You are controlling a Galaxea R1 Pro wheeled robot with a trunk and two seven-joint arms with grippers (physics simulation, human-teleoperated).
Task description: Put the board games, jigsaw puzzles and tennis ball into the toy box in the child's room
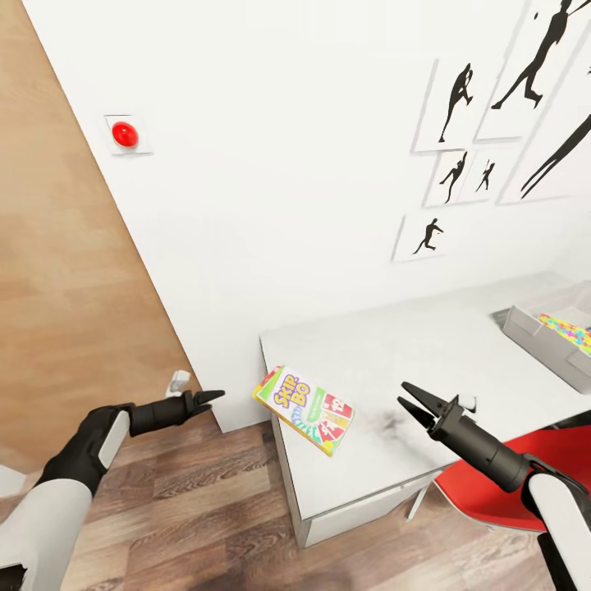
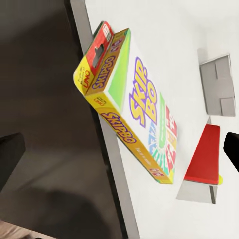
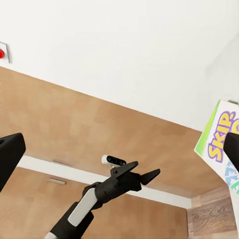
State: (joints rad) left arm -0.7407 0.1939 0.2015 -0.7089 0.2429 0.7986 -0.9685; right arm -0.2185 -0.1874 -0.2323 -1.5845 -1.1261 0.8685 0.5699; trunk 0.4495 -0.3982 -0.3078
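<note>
Skip-Bo box (image 1: 305, 410) lies flat at the near-left corner of the table (image 1: 427, 353), lower centre of the head view, one corner poking past the table edge. Toy box (image 1: 548, 336) sits at the right edge of the frame on the same table, a jigsaw puzzle (image 1: 569, 331) inside it. Right gripper (image 1: 408, 395) hovers just right of the Skip-Bo box, fingers spread, empty; left gripper (image 1: 215, 396) is off the table at lower left, fingers spread wide, holding nothing.

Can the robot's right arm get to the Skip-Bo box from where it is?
Probably yes. The right gripper hangs open over the table, and only bare tabletop lies between it and the Skip-Bo box at the table's corner.
</note>
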